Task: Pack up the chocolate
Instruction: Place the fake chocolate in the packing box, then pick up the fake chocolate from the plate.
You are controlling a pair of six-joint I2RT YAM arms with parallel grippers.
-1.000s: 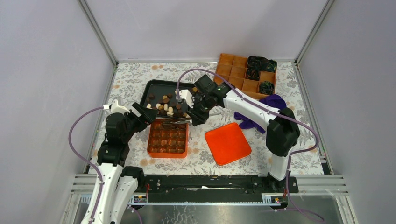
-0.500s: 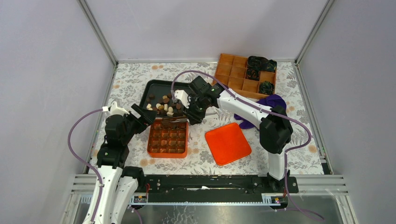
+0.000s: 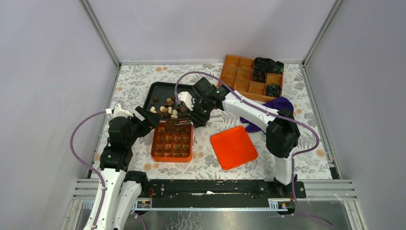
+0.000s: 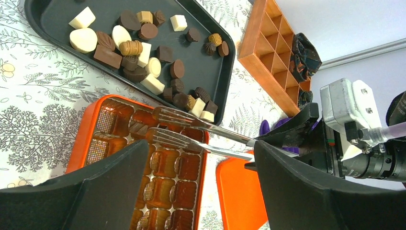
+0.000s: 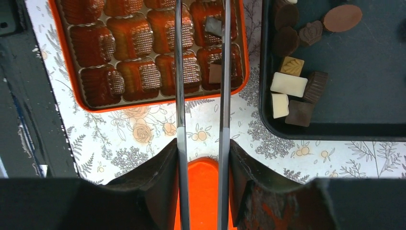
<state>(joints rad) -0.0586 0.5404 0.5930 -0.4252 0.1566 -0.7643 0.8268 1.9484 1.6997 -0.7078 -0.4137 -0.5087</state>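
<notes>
Metal tongs (image 5: 177, 72) over the orange box (image 3: 171, 158)
The right gripper (image 5: 201, 148) held the tongs. The left gripper (image 4: 200, 143) stood wide and held nothing. Most chocolate (image 4: 130, 48) lay in the black tray (image 4: 198, 64).

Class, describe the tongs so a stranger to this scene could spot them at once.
Find the orange box of pockets beside the black tray. Over its far edge reach the tongs, held by the right gripper: the only thin, shiny metal thing there.
</notes>
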